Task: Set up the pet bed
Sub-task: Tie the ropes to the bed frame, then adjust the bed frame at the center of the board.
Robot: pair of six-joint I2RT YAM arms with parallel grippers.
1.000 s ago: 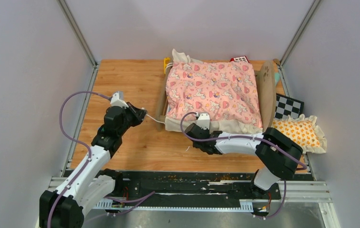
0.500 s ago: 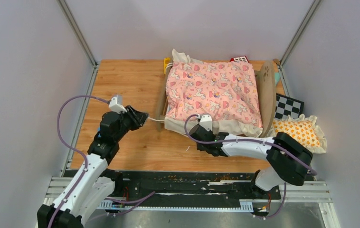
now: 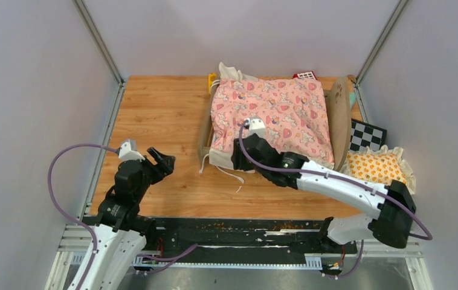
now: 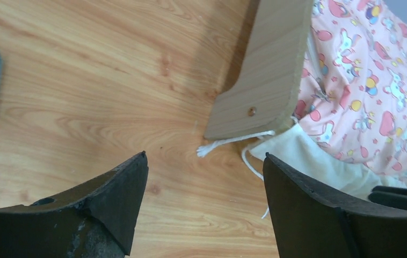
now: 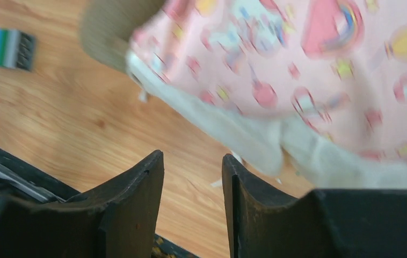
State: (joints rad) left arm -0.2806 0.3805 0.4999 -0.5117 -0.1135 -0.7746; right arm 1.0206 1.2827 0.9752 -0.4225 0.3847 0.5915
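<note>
Hovering left of the pet bed (image 3: 287,103), the left claw (image 3: 165,162) gapes wide, empty; the right claw (image 3: 237,162), at its near edge, stands part-open, holding nothing.

Pale grey walls (image 3: 33,90) enclose a wooden tabletop (image 3: 166,109) at 9, 12 and 3 o'clock. Metal posts (image 3: 97,39) rise at 11 and 1; a black rail (image 3: 226,234) crosses 6.

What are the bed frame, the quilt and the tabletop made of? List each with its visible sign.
Bed frame: looks like light wood, perhaps plywood, matte and unpainted; grain lines show.
Quilt: soft printed fabric, probably cotton; it creases and drapes, with a cream ruffle.
Tabletop: wood-look boards, possibly laminate; plank grain, smooth finish.
</note>
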